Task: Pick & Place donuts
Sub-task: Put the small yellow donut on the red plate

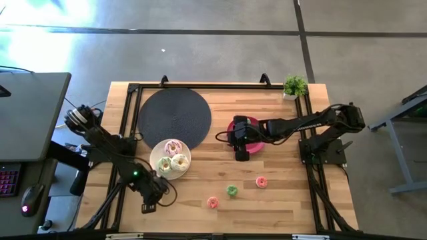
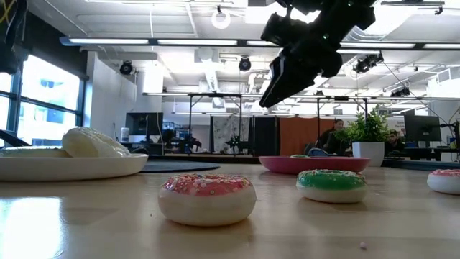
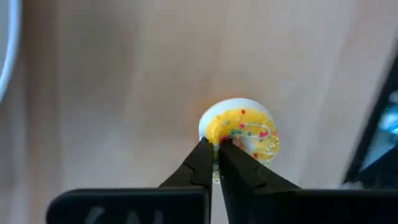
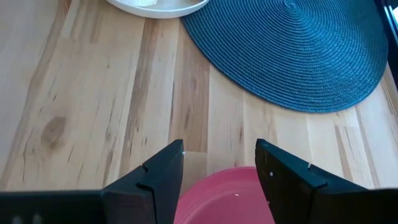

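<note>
Three larger donuts, pink (image 1: 173,147), green (image 1: 165,167) and white-yellow (image 1: 179,162), lie on the white plate (image 1: 158,152). Small green (image 1: 231,191), orange-pink (image 1: 261,181) and pink (image 1: 213,202) donuts rest flat on the wooden table. My left gripper (image 3: 215,147) is near the table's near-left part (image 1: 148,203), shut on a small yellow donut (image 3: 241,129). My right gripper (image 4: 219,152) hangs open above the pink plate (image 1: 256,144), touching nothing; the low view shows it (image 2: 286,73) well above that plate (image 2: 316,164). My left gripper pinches the yellow donut by its rim (image 3: 217,138) between the two fingertips. The fingers reach it only at their free ends in the left wrist view. The donut is lifted off the table.
A round dark blue woven mat (image 1: 175,115) lies at the far left of the table. A small potted plant (image 1: 294,87) stands at the far right corner. A black frame (image 1: 200,85) runs along the table's edges. Bare wood lies between the plates and the near edge.
</note>
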Tool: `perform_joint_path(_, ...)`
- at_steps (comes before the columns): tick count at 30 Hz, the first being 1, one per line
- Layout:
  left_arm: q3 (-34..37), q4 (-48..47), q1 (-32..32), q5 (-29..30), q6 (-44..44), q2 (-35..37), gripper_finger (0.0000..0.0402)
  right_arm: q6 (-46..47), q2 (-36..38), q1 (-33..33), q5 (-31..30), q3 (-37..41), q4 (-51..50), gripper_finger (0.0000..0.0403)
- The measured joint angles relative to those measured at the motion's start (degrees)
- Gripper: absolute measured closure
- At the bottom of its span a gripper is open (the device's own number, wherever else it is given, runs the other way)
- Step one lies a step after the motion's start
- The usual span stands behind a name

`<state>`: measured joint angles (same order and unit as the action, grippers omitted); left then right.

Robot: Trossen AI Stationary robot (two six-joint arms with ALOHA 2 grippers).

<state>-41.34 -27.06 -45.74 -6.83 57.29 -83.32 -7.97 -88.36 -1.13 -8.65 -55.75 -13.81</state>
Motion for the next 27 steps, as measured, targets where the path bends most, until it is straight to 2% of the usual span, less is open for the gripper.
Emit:
perform_joint_path(5, -0.34, 7.34, 1.9, 4.27, -0.02, 0.83, 0.0379, -1.6, 0.0, 0.0, -0.03, -0.43, -0.39, 0.0214)
perform_joint_path(9, -3.9, 6.54, 6.95, 6.1, -1.8, 0.83, 0.0394, -4.06, 0.0, 0.0, -1.02, -3.39, -3.37, 0.0214)
perform_joint_path(14, -8.45, 6.43, 17.37, 14.99, -13.92, 0.85, 0.0393, -3.56, 0.08, -0.02, -4.45, -10.86, -19.89, 0.0214)
perform_joint_path(18, -11.47, 7.85, 27.14, 16.21, -26.11, 0.85, 0.0394, 2.26, 0.09, -0.02, -5.63, -14.21, -35.62, 0.0214)
perform_joint_path(22, -12.43, 15.08, 37.01, 14.95, -36.1, -0.46, 0.0397, 6.29, 0.75, 0.04, -3.37, -11.34, -46.49, 0.0214)
perform_joint_path(27, -12.35, 27.11, 47.57, 11.36, -44.15, -5.51, 0.0398, 12.63, 5.15, -0.34, -3.07, -1.11, -44.76, 0.0214)
